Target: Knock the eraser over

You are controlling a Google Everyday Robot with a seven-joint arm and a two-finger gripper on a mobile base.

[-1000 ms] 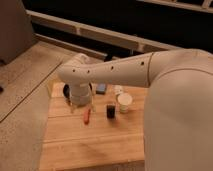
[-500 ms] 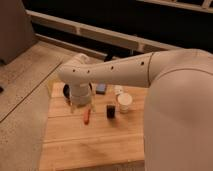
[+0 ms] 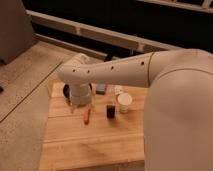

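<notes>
The eraser (image 3: 110, 110) stands upright near the middle of the worktop (image 3: 90, 145), on its narrow end, so a sideways push high on its body should be enough to tip it. Nothing touches it. It is free on its near side, with bare wood there for it to fall onto.

Just to its right and a little farther back stands a white cup (image 3: 124, 102), close beside it but apart; a shove toward the right would likely carry the eraser into the cup. To the left lies a red pen (image 3: 86, 116), flat on the wood, between the eraser and the hand (image 3: 79, 100). A low sweep from that side would meet the pen first.

The hand hangs over the far left part of the worktop, left of the eraser and apart from it. It points downward from the wrist and seems to hold nothing; whether it is wide or narrow I cannot tell. The arm (image 3: 115, 72) reaches in from the right, passing above the far edge. A flat blue-grey thing (image 3: 101, 88) lies behind the eraser, out of the way.
</notes>
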